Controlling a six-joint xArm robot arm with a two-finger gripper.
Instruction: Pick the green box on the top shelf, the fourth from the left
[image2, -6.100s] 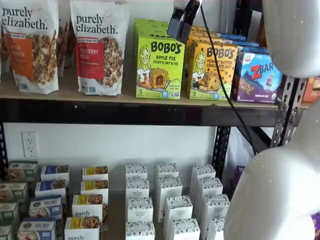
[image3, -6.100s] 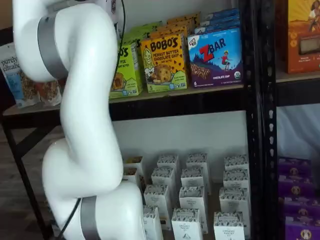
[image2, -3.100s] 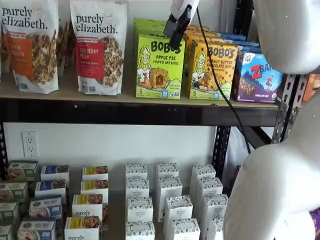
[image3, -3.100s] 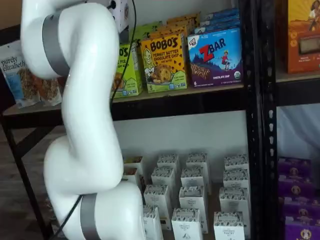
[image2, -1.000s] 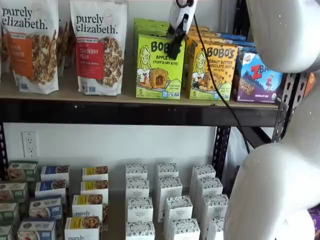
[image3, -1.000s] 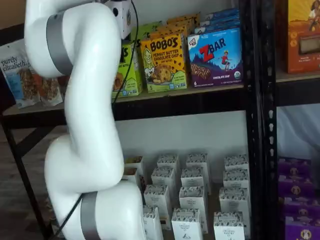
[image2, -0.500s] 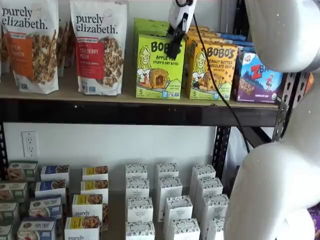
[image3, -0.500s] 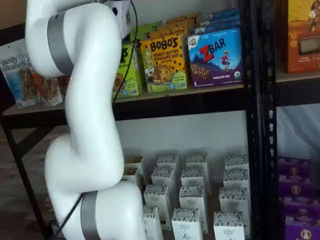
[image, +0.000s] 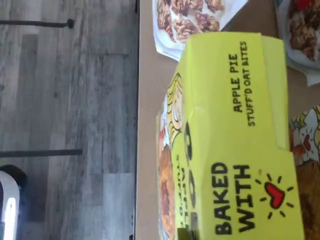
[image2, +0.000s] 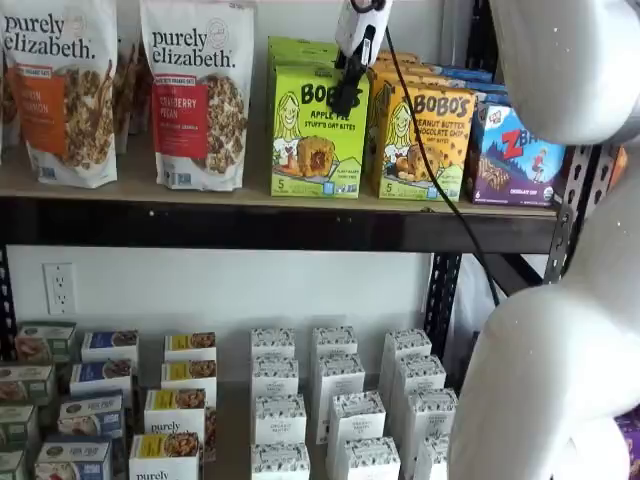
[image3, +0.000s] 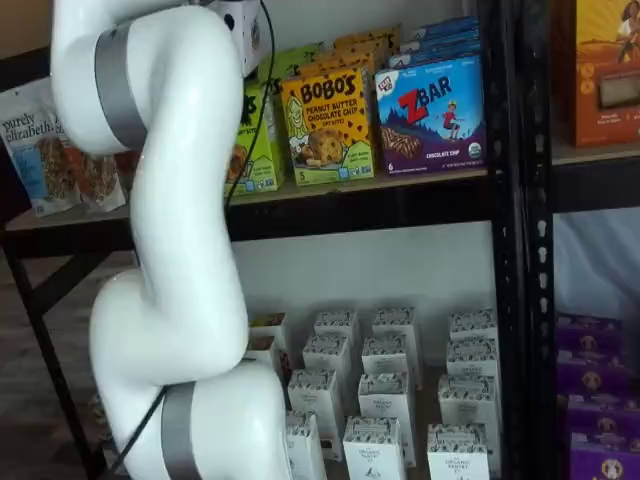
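The green box (image2: 312, 140), lime green and marked "BOBO'S APPLE PIE", stands upright on the top shelf (image2: 150, 192). My gripper (image2: 346, 92) hangs from above. Its white body is at the view's top edge, and its black fingers sit in front of the box's upper right corner. The fingers show as one dark shape, so I cannot tell whether they are open or closed. The wrist view shows the green box's top (image: 235, 125) close up on the tan shelf board (image: 150, 125). In a shelf view my arm hides most of the green box (image3: 262, 140).
Two Purely Elizabeth bags (image2: 198, 95) stand left of the green box. The orange-yellow Bobo's box (image2: 425, 140) and a blue Zbar box (image2: 515, 155) stand to its right. Small white cartons (image2: 330, 400) fill the lower shelf. My white arm (image3: 170, 250) stands before the shelves.
Over six seconds the gripper has come down and slightly left, from above the boxes to the green box's upper front. In the last half second it has barely moved.
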